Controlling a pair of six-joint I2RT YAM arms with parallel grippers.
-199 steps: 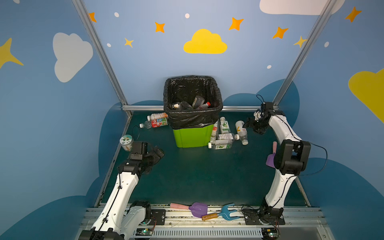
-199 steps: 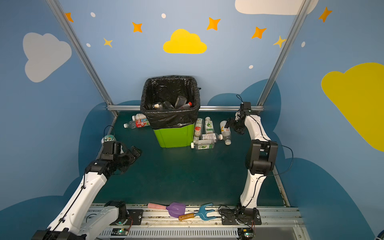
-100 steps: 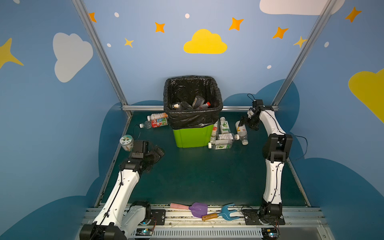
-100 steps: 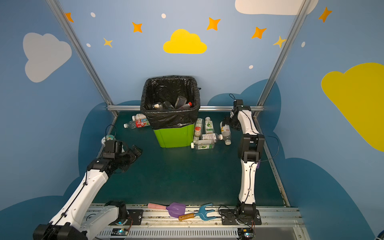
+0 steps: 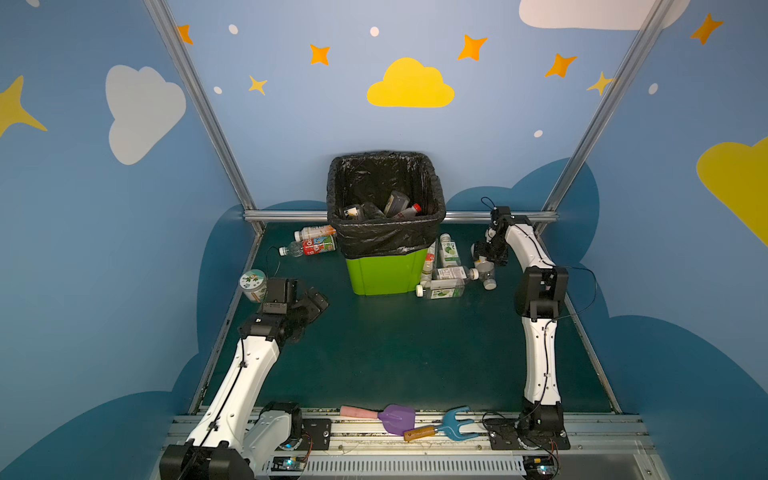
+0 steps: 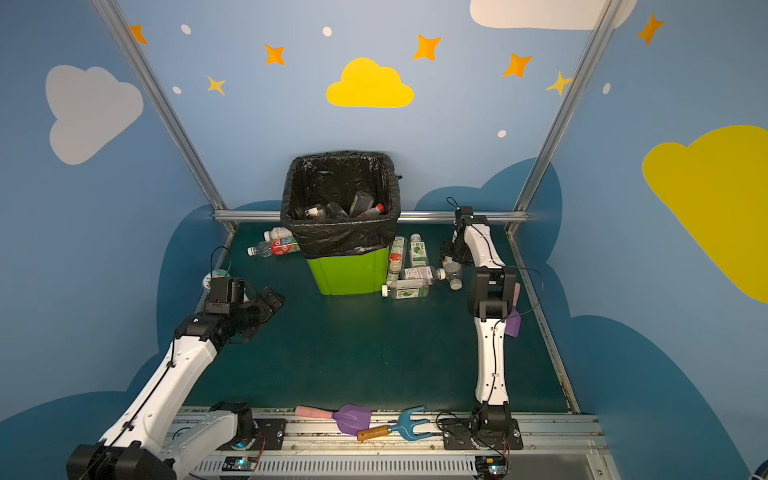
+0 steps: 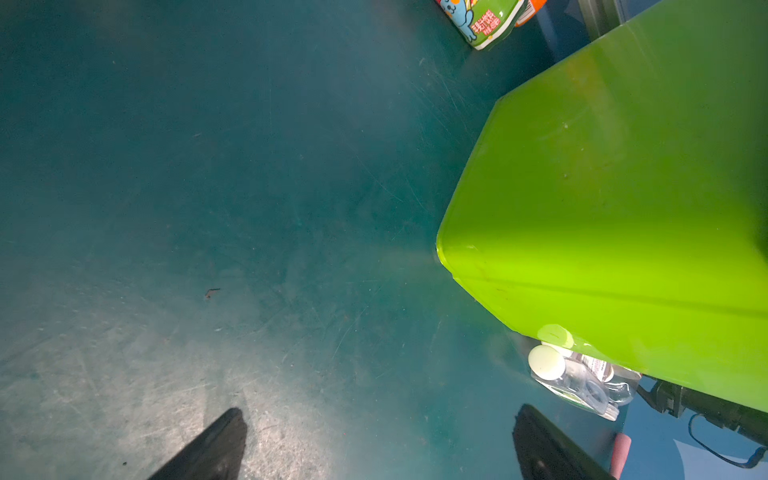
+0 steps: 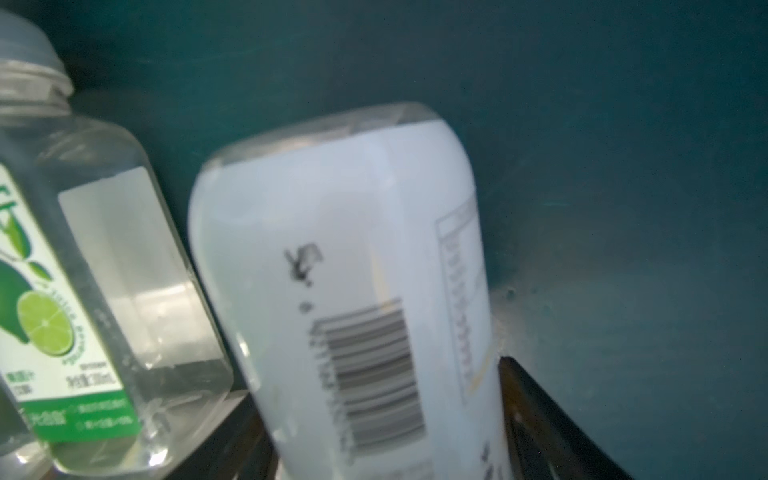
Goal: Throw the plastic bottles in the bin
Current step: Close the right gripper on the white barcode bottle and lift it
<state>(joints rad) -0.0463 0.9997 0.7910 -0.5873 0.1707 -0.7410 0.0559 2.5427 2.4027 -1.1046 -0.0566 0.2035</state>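
The bin (image 5: 386, 272) is lime green with a black bag over its rim and holds several plastic bottles (image 5: 397, 203). Two bottles (image 5: 311, 245) lie on the floor left of it, and several (image 5: 446, 272) lie right of it. My right gripper (image 5: 485, 255) is down at the right end of that cluster. In the right wrist view its fingers are on both sides of a lying white-labelled bottle (image 8: 353, 270), and the right gripper (image 8: 378, 382) is still closing on it. A lime-labelled clear bottle (image 8: 83, 311) lies beside it. My left gripper (image 7: 378, 415) hangs open and empty over bare floor near the bin (image 7: 623, 208).
A squat green-white jar (image 5: 253, 284) stands by the left wall, behind my left wrist. A purple shovel (image 5: 397, 417) and a blue hand fork (image 5: 455, 426) lie on the front rail. Another purple shovel (image 6: 513, 322) lies behind the right arm. A metal bar runs behind the bin.
My right arm swung in from the right wall and dropped onto the white-labelled bottle, and its jaws narrowed around it. The left arm has stayed almost still, open.
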